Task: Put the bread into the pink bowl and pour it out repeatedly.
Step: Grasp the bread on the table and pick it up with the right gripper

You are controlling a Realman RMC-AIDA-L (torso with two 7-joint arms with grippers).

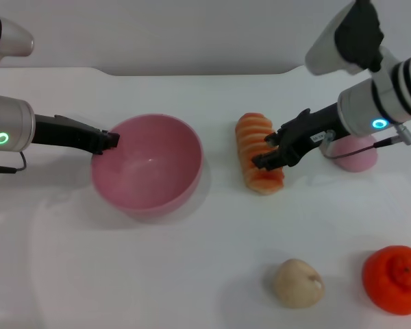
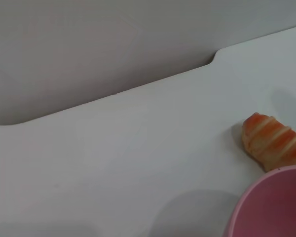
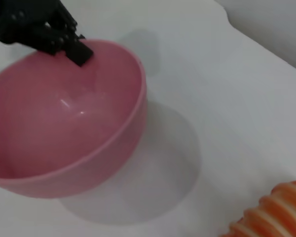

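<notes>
Tabletop (image 1: 192, 274): white and smooth, with a pale wall behind its far edge.
Bowl (image 1: 148, 164): pink and glossy, held tilted just above the tabletop at the robot's left of centre; nothing lies inside it.
Left tool (image 1: 108, 140): black, at the bowl's left rim; in the right wrist view its tip (image 3: 78, 51) sits on the rim and appears to pinch it, one finger reaching just over the inner wall.
Left arm (image 1: 14, 127): comes in low from the left edge, a green ring light on its wrist.
Bread (image 1: 258, 152): ridged orange loaf with cream bands, lying flat on the tabletop just right of the bowl and apart from it, its long axis running away from the robot.
Right tool (image 1: 272, 149): black, spread around the bread's right side, one finger near the far ridges and one near the loaf's near end, both close to or touching it; the loaf rests on the tabletop.
Right arm (image 1: 377, 103): reaches in from the upper right, a blue-green light on its wrist.
Pink bun (image 1: 356, 156): small and round, partly hidden behind the right arm.
Beige lump (image 1: 297, 282): near the front edge, well apart from the bread.
Orange (image 1: 395, 278): at the front right corner, beside the lump.
</notes>
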